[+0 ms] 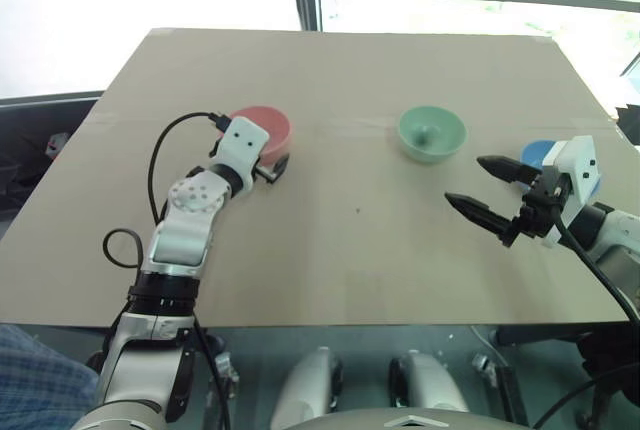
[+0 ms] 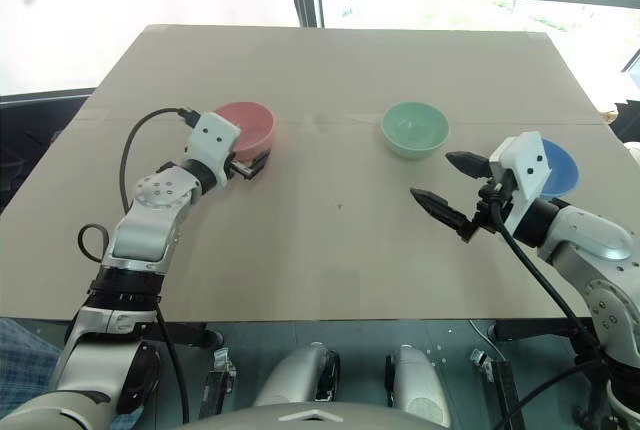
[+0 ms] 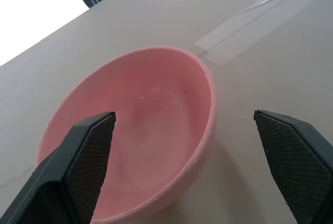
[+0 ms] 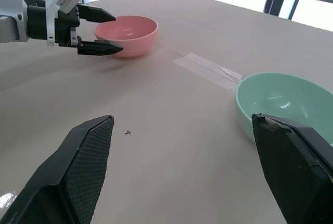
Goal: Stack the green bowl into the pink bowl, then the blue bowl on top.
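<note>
Both my grippers gape empty: left (image 2: 250, 163) at the pink bowl (image 2: 246, 125), right (image 2: 452, 190) near the green bowl (image 2: 415, 129); blue bowl (image 2: 553, 168) behind. Nothing stacked yet.

The 3 bowls sit upright and unstacked, spread in a loose row across a tan table (image 2: 330, 270). The pink bowl (image 2: 250, 126) is salmon-coloured, smooth and empty, and lies toward the robot's left. The green bowl (image 2: 414, 129), pale mint and glossy, stands near the middle, well apart from the pink one, close to a strip of clear tape (image 4: 208, 70) stuck to the surface. The blue bowl (image 2: 556, 166), sky-blue, lies farthest to the robot's right near the table's edge, partly hidden, apart from the green bowl.
</note>
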You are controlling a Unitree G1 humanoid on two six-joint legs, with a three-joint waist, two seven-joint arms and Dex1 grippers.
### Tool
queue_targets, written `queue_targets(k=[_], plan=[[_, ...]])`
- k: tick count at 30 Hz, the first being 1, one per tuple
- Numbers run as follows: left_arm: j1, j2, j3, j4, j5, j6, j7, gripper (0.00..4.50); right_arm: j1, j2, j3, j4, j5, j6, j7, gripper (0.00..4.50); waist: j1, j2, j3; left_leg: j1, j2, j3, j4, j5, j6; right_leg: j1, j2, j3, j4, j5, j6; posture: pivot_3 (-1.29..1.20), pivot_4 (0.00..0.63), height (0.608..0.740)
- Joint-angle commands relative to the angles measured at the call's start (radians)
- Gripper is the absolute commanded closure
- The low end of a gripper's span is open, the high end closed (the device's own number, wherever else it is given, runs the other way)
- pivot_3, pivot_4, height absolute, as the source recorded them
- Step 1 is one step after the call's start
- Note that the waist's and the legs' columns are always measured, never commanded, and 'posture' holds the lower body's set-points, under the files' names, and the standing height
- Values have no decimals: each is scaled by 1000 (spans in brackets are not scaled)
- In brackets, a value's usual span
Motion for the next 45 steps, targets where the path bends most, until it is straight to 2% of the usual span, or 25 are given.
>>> queue_targets(k=[1, 5, 10, 20, 24, 26, 27, 31, 32, 38, 40, 45], plan=[[-17, 9, -6, -11, 19, -18, -4, 0, -27, -12, -21, -41, 24, 2, -10, 56, 0, 0, 0, 0, 0, 0, 0, 0, 0, 0, 0, 0, 0, 0, 0, 0, 150, 740], [-38, 21, -39, 26, 47, -16, -33, 0, -44, -12, -15, -35, 29, 3, -14, 56, 1, 0, 0, 0, 0, 0, 0, 0, 0, 0, 0, 0, 0, 0, 0, 0, 150, 740], [-134, 50, -104, 178, 98, -42, -93, 0, -64, -6, -1, -29, 30, 5, -21, 56, 2, 0, 0, 0, 0, 0, 0, 0, 0, 0, 0, 0, 0, 0, 0, 0, 150, 740], [-316, 61, -229, 526, 185, -261, -231, 0, -57, -5, 10, -57, 38, -2, -6, 56, 2, 0, 0, -1, -1, 0, 0, 0, 0, 0, 0, 0, 0, 0, 0, 0, 150, 740], [-351, 50, -253, 598, 208, -343, -270, 1068, -39, -5, 10, -63, 24, -9, -4, 0, 1, 0, 0, -1, -1, 0, 1, -2, 3, 0, 0, -1, 0, 0, 0, 0, 150, 740], [-362, 42, -250, 620, 211, -358, -269, 1976, -35, -2, 9, -65, 22, -11, -8, 0, 0, 0, 0, -1, -1, 0, 1, -2, 3, 0, 0, 0, 1, 0, 0, 0, 150, 740], [-366, 39, -249, 629, 213, -365, -269, 2241, -34, -1, 8, -66, 22, -11, -9, 0, 0, 0, 0, -1, -1, 0, 1, -2, 3, 0, 0, -1, 1, 0, 0, 0, 150, 740], [-380, 35, -248, 660, 223, -396, -282, 4122, -28, -4, -2, -58, 15, -17, -8, 0, 1, -1, 0, -1, 0, 0, 2, -2, 4, 0, 1, -1, 2, 0, 0, 0, 150, 740], [-382, 34, -248, 664, 225, -403, -284, 4409, -28, -6, -4, -55, 13, -19, -7, 0, 3, -1, 0, -1, 0, 0, 2, -2, 4, 0, 1, -1, 2, 0, 0, 0, 150, 740], [-397, 27, -237, 655, 213, -445, -323, 4409, -36, -14, -7, -44, 12, -23, -3, 0, 1, -1, 0, 0, -1, 0, 3, -2, 4, 0, 1, -1, 3, 0, 0, 0, 150, 740], [-386, 29, -244, 597, 184, -503, -399, 4409, -38, -17, -7, -42, 12, -24, 0, 0, 2, -1, 0, -1, -1, 0, 3, -2, 4, 0, 1, -1, 3, 0, 0, 0, 150, 740], [-278, 76, -279, 333, 29, -660, -716, 4409, -43, -27, -9, -35, 17, -20, 7, 0, 0, -1, 0, -2, -1, 0, 3, 0, 0, 0, 1, -1, 2, 0, 0, 0, 150, 740]])
